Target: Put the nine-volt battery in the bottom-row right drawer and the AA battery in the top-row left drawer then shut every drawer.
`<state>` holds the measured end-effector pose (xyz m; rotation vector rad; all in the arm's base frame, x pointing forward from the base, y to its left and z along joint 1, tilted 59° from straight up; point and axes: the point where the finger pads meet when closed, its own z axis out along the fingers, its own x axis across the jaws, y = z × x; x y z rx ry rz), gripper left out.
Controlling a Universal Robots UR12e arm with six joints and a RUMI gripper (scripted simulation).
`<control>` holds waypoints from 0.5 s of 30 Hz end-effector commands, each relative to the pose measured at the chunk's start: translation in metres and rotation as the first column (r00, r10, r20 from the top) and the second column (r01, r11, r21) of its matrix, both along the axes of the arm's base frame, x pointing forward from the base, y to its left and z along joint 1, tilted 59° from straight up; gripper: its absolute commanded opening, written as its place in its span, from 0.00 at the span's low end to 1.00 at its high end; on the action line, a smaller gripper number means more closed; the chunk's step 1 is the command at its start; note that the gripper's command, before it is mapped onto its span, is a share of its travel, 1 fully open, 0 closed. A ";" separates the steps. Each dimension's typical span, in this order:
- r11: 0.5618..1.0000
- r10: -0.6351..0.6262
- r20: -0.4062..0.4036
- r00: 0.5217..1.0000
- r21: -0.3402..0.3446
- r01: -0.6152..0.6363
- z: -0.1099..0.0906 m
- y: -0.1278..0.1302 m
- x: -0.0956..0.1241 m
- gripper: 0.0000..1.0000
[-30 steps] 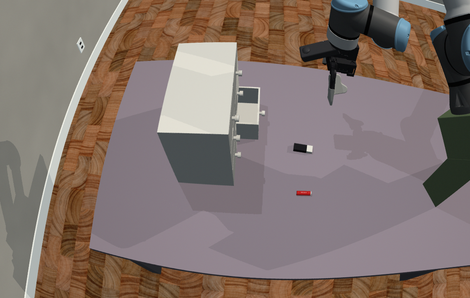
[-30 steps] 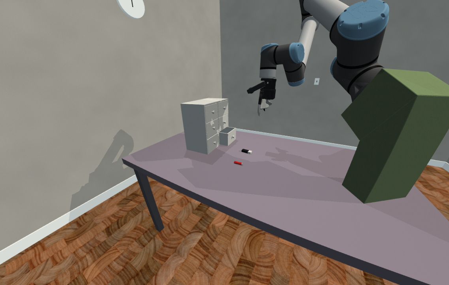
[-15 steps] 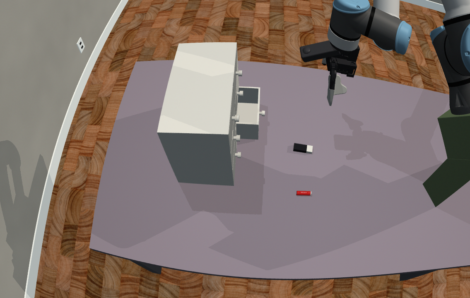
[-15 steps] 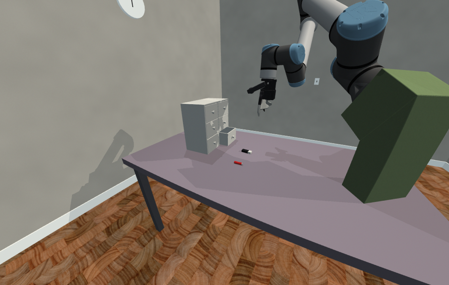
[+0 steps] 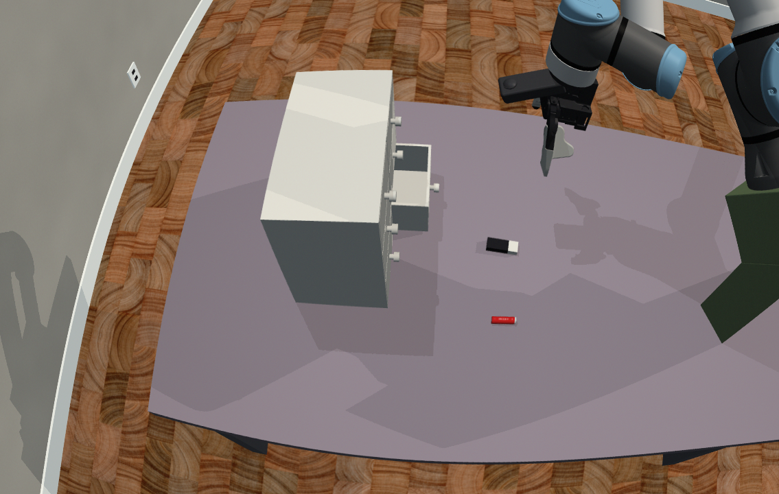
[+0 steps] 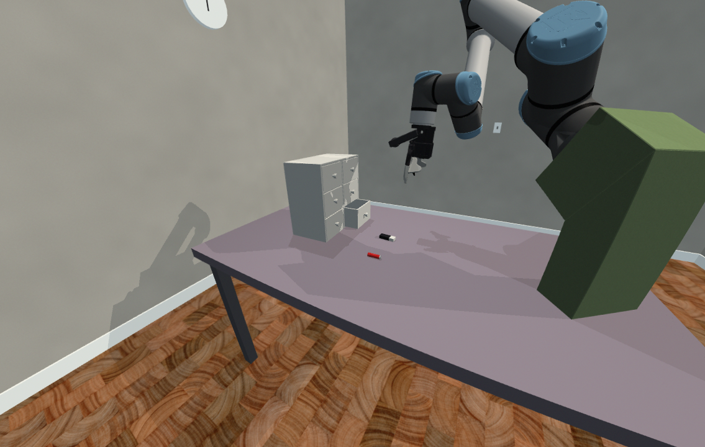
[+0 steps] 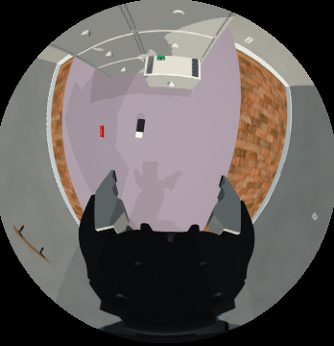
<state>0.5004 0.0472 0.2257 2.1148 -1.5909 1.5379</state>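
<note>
The white chest (image 5: 330, 147) (image 6: 306, 202) stands upright. Its bottom right drawer (image 5: 410, 189) (image 6: 363, 220) (image 7: 183, 82) is pulled partly out; the other drawers look shut. A small green block (image 7: 160, 58), seemingly the nine-volt battery, lies inside at the drawer's back, hidden in the top and exterior views. The red AA battery (image 5: 502, 320) (image 6: 373, 255) (image 7: 102, 131) lies on the table. My gripper (image 5: 546, 163) (image 6: 407, 176) (image 7: 168, 174) is open and empty, high above the table, out in front of the chest and clear of the drawer.
A black block with a white end (image 5: 496, 245) (image 6: 385, 236) (image 7: 141, 126) lies on the table between the AA battery and the open drawer's line. The green robot pedestal (image 5: 769, 230) (image 6: 616, 222) stands at the side opposite the chest. A wall is behind the chest.
</note>
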 end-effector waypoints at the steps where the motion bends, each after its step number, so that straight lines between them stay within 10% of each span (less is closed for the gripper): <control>1: 1.000 0.015 0.014 1.000 -0.001 -0.015 0.000 0.000 0.002 1.00; 15: 0.998 0.067 0.061 0.996 -0.006 -0.067 -0.001 -0.002 0.011 1.00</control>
